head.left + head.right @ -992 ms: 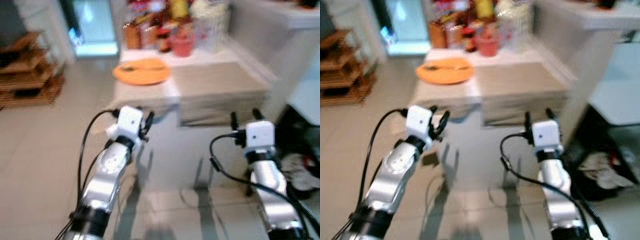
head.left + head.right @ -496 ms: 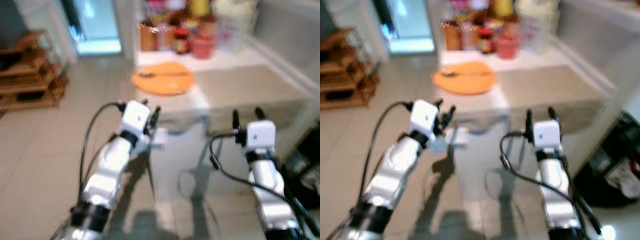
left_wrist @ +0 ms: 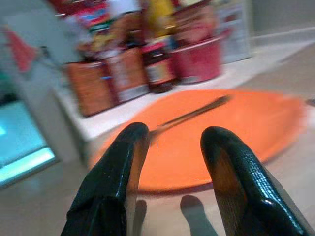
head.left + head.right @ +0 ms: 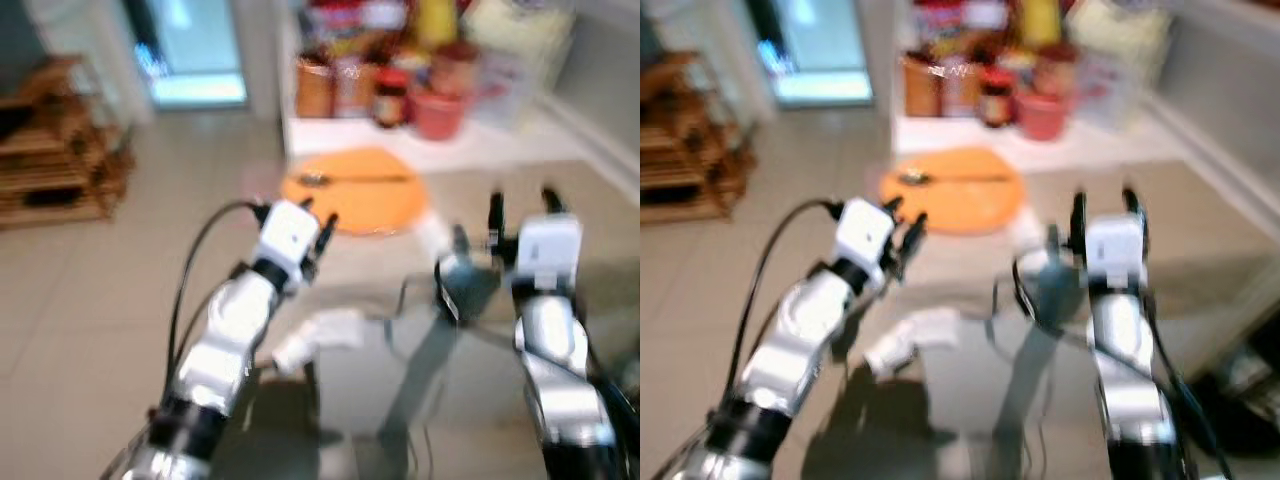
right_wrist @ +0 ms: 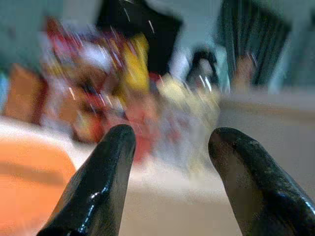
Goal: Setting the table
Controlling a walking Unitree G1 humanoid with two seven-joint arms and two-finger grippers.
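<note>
Orange plate (image 4: 355, 198) flat on my counter (image 4: 590, 215), a spoon (image 3: 189, 114) lying across it, jars and a red tub (image 3: 199, 60) crowded behind, my left tool (image 3: 172, 142) spread and empty just short of the plate's rim, my right tool (image 5: 172, 142) spread over the counter beside it, all blurred

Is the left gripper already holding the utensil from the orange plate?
No: in the left wrist view the left gripper is open and empty, while the utensil lies on the orange plate beyond its fingers.
</note>
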